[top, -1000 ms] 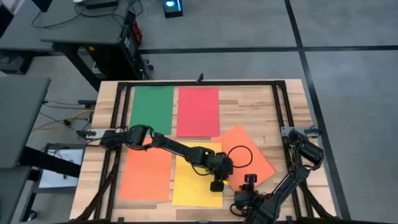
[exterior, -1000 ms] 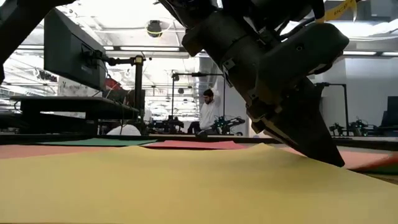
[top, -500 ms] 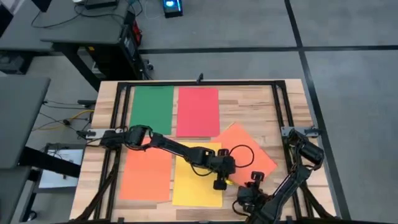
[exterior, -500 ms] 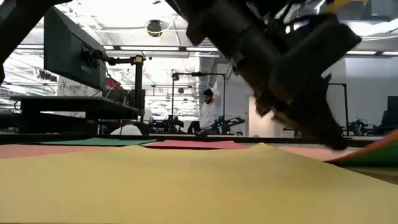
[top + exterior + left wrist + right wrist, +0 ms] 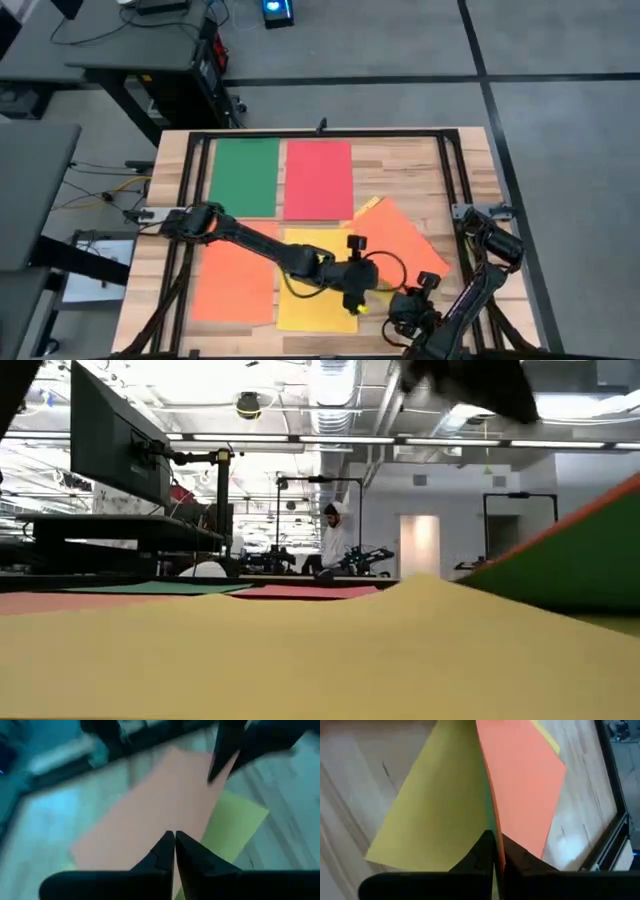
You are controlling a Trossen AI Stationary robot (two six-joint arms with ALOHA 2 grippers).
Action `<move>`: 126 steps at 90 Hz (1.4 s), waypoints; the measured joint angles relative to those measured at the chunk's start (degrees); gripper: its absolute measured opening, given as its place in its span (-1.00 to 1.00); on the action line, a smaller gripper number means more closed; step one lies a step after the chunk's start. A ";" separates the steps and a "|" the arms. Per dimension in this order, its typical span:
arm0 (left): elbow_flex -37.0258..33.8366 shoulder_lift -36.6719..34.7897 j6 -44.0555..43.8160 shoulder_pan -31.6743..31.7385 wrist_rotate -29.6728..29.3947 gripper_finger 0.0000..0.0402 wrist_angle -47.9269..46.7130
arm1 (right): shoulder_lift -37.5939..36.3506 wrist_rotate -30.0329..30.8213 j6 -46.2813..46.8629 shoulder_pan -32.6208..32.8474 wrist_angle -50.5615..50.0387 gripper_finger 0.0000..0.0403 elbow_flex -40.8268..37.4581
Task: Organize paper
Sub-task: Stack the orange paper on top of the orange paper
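Observation:
Four sheets of paper lie flat: green (image 5: 245, 177) and red (image 5: 318, 180) at the far side, orange (image 5: 235, 283) and yellow (image 5: 312, 295) at the near side. A slanted stack lies at the right, orange (image 5: 398, 243) on top, with a yellow corner (image 5: 366, 209) peeking out. My right gripper (image 5: 418, 292) is shut on the stack's near edge. My left gripper (image 5: 356, 300) hovers shut above the yellow sheet's right edge; I see nothing between its fingers (image 5: 165, 851). My right gripper pinches the near edge of the stack (image 5: 490, 827) between its two fingers, with orange and a thin green edge together. It comes from the table's near side. That edge is lifted, so the sheets slope up (image 5: 575, 555) while their far part stays on the table.
A black frame (image 5: 452, 180) runs around the work area, on the wooden table (image 5: 400, 170). Bare wood shows at the far right. Beyond the table stand a monitor (image 5: 110, 445) and a person (image 5: 335, 540) far off.
My left gripper has risen off the yellow sheet and gone a little toward the near edge. My right gripper has moved toward the right edge and lifted the stack's near edge, which now slopes up. The stack has shifted, baring a yellow corner at its far side.

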 joint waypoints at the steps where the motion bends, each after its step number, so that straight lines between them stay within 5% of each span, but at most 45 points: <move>1: 0.00 -0.45 0.39 -0.32 -0.63 -1.00 -0.24 | -0.06 0.21 0.18 0.00 -0.02 -1.00 0.04; 24: -4.63 -8.35 5.29 -5.89 -4.61 -1.00 -0.51 | -4.17 8.12 6.65 -0.14 -0.02 -1.00 0.12; 50: -28.16 -19.73 3.94 -4.40 -1.26 -1.00 19.52 | -8.42 11.28 6.48 -2.85 -0.05 -1.00 0.12; 70: -42.37 -27.79 -4.96 -2.49 -0.19 -1.00 23.67 | -9.78 14.32 3.14 -6.78 -0.02 -1.00 0.12; 95: -50.32 -28.86 -15.86 -1.41 1.25 -1.00 21.87 | -14.97 23.83 -0.12 -9.81 -0.05 -1.00 0.12; 126: -54.21 -26.26 -32.63 3.07 15.90 -1.00 18.58 | -23.43 39.57 -3.18 -8.53 -0.01 -1.00 0.17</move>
